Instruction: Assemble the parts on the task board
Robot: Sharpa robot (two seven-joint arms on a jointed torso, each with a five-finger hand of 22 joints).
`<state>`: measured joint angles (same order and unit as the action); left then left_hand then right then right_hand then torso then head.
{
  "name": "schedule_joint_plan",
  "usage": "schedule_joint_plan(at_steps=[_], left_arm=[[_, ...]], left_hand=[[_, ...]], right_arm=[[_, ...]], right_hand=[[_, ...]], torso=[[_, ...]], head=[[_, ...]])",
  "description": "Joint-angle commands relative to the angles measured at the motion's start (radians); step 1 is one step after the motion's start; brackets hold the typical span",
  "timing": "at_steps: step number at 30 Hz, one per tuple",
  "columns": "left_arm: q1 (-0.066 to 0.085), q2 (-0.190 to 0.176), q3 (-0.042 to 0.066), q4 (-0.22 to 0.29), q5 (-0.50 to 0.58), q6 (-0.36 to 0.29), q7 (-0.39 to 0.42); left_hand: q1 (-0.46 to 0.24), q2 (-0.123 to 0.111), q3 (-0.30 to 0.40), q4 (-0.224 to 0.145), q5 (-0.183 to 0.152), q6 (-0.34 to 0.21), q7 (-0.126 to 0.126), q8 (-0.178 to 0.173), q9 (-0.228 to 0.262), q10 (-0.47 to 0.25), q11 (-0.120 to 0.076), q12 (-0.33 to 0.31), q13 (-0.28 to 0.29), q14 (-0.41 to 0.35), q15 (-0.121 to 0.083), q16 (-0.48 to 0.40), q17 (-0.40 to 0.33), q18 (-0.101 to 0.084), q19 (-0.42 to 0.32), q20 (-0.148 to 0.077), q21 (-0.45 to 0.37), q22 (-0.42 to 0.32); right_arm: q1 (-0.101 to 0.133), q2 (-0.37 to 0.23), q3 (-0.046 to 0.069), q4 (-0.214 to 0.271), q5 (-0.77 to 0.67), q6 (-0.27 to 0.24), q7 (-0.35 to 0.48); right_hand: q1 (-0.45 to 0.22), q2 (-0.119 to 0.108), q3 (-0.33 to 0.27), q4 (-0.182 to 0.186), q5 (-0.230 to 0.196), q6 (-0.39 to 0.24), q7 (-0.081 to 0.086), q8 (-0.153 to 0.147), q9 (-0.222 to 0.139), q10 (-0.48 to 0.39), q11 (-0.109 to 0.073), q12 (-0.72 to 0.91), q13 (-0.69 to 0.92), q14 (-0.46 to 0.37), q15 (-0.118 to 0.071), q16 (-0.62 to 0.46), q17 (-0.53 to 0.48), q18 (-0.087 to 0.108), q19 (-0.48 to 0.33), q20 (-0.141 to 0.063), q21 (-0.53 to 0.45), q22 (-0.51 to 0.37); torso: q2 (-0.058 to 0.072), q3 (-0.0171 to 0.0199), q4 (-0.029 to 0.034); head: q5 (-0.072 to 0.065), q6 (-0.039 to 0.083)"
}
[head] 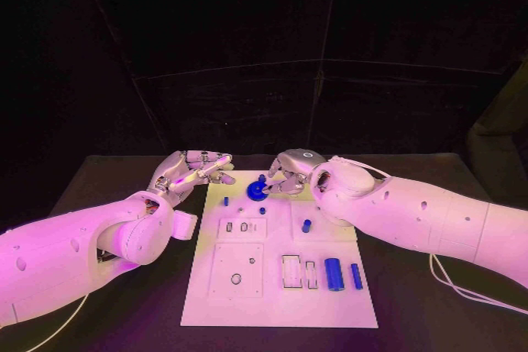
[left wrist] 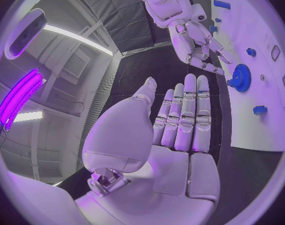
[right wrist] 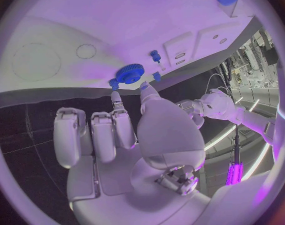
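We found the blue gear (head: 256,190) near the top of the task board (head: 279,306), centre frame. The right hand (head: 288,172) hovered just above it, fingers curled, holding nothing we could see. The left hand (head: 189,171), upper left, lay open-fingered and empty.

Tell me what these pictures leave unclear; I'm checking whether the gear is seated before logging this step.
- Blue gear: head view too small to tell whether it is seated on the task board.
- Right hand: its fingertips near the gear; contact unclear in the right wrist view.
- Left hand: flat, holding nothing.
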<state>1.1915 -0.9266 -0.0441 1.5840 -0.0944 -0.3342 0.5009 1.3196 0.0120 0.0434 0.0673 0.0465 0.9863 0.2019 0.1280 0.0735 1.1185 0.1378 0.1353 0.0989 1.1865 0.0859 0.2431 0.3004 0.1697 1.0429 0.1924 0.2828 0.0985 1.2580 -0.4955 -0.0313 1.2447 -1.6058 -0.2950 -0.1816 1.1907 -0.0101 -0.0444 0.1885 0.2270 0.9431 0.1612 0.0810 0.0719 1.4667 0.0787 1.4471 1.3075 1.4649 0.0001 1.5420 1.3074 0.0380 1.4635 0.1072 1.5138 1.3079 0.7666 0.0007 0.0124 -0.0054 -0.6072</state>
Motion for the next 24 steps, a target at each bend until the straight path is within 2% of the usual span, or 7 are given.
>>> schedule_joint_plan(at_steps=[1,6,9,15,18,20,24], left_arm=[[0.002,-0.002,0.001,-0.001,0.0,0.009,0.004],[0.002,-0.004,0.001,-0.005,0.0,0.01,0.005],[0.002,-0.004,0.001,-0.007,0.0,0.011,0.005],[0.002,0.003,0.001,-0.012,0.0,0.014,0.006],[0.002,0.005,0.001,-0.015,0.0,0.014,0.004],[0.002,0.007,0.001,-0.019,0.0,0.013,0.002],[0.001,0.01,0.001,-0.026,0.0,0.015,0.001]], left_hand=[[0.0,0.009,-0.001,-0.004,0.003,0.005,0.003,-0.005,-0.002,0.0,0.004,-0.006,0.001,-0.007,0.001,-0.005,0.002,0.014,0.001,0.006,-0.006,-0.002],[0.003,0.01,0.0,-0.007,0.003,0.005,0.002,-0.005,-0.002,0.001,0.004,-0.007,0.001,-0.007,0.001,-0.006,0.003,0.014,0.002,0.006,-0.006,-0.002],[0.004,0.01,0.0,-0.008,0.003,0.005,0.002,-0.005,-0.002,0.001,0.004,-0.007,0.001,-0.007,0.001,-0.006,0.004,0.014,0.002,0.006,-0.007,-0.002],[0.005,0.01,0.0,-0.01,0.003,0.006,0.002,-0.006,-0.002,0.002,0.004,-0.008,0.002,-0.007,0.001,-0.006,0.004,0.014,0.002,0.006,-0.007,-0.003],[0.005,0.01,0.0,-0.01,0.003,0.006,0.002,-0.006,-0.002,0.002,0.004,-0.008,0.002,-0.007,0.001,-0.006,0.004,0.014,0.002,0.006,-0.007,-0.003],[0.005,0.01,0.0,-0.01,0.003,0.006,0.002,-0.006,-0.002,0.002,0.004,-0.008,0.002,-0.007,0.001,-0.006,0.004,0.014,0.002,0.006,-0.007,-0.003],[0.005,0.01,0.0,-0.01,0.003,0.006,0.002,-0.006,-0.002,0.002,0.004,-0.008,0.002,-0.007,0.001,-0.006,0.004,0.014,0.002,0.006,-0.007,-0.003]], right_arm=[[0.002,-0.064,0.0,0.046,0.128,-0.094,0.12],[0.004,-0.19,0.0,0.106,0.307,-0.051,0.224],[0.005,-0.258,0.0,0.125,0.369,-0.046,0.258],[0.005,-0.351,0.0,0.13,0.385,-0.052,0.291],[0.005,-0.374,0.0,0.124,0.382,-0.048,0.299],[0.005,-0.385,0.0,0.118,0.381,-0.044,0.303],[0.004,-0.393,0.0,0.098,0.379,-0.032,0.307]], right_hand=[[0.027,0.001,-0.004,-0.014,0.007,-0.001,0.002,-0.004,0.0,0.02,-0.001,0.0,0.152,0.091,0.003,0.001,0.199,-0.007,0.031,0.004,0.003,0.117],[0.129,-0.001,0.01,-0.081,-0.014,0.012,-0.002,-0.001,0.001,0.008,-0.005,-0.017,0.138,0.086,-0.001,-0.01,0.179,-0.004,0.023,0.002,-0.003,0.103],[0.171,-0.01,0.015,-0.115,-0.01,0.012,-0.005,-0.003,0.0,0.0,-0.008,-0.028,0.129,0.084,-0.003,-0.013,0.173,-0.002,0.019,0.0,-0.006,0.095],[0.195,-0.018,0.012,-0.138,0.001,0.002,-0.013,-0.01,-0.002,-0.002,-0.015,-0.033,0.126,0.084,-0.008,-0.014,0.172,-0.002,0.017,-0.003,-0.008,0.093],[0.198,-0.021,0.01,-0.142,0.003,-0.005,-0.012,-0.013,-0.003,-0.004,-0.015,-0.035,0.124,0.084,-0.009,-0.015,0.171,-0.001,0.017,-0.004,-0.009,0.092],[0.197,-0.022,0.007,-0.143,0.004,-0.011,-0.012,-0.015,-0.004,-0.005,-0.015,-0.037,0.122,0.084,-0.009,-0.015,0.172,-0.001,0.016,-0.005,-0.009,0.091],[0.197,-0.023,0.005,-0.145,0.005,-0.018,-0.012,-0.017,-0.005,-0.006,-0.015,-0.039,0.121,0.084,-0.009,-0.015,0.172,-0.001,0.015,-0.005,-0.01,0.09]], torso=[[-0.001,-0.0007,-0.0025],[-0.003,-0.001,-0.0068],[-0.004,0.0001,-0.0138],[-0.006,0.0058,-0.027],[-0.005,0.009,-0.0309],[-0.004,0.0095,-0.0306],[-0.005,0.0068,-0.0248]], head=[[-0.002,0.003],[-0.006,0.011],[-0.005,0.014],[-0.004,0.015],[-0.003,0.017],[-0.006,0.017],[-0.013,0.016]])
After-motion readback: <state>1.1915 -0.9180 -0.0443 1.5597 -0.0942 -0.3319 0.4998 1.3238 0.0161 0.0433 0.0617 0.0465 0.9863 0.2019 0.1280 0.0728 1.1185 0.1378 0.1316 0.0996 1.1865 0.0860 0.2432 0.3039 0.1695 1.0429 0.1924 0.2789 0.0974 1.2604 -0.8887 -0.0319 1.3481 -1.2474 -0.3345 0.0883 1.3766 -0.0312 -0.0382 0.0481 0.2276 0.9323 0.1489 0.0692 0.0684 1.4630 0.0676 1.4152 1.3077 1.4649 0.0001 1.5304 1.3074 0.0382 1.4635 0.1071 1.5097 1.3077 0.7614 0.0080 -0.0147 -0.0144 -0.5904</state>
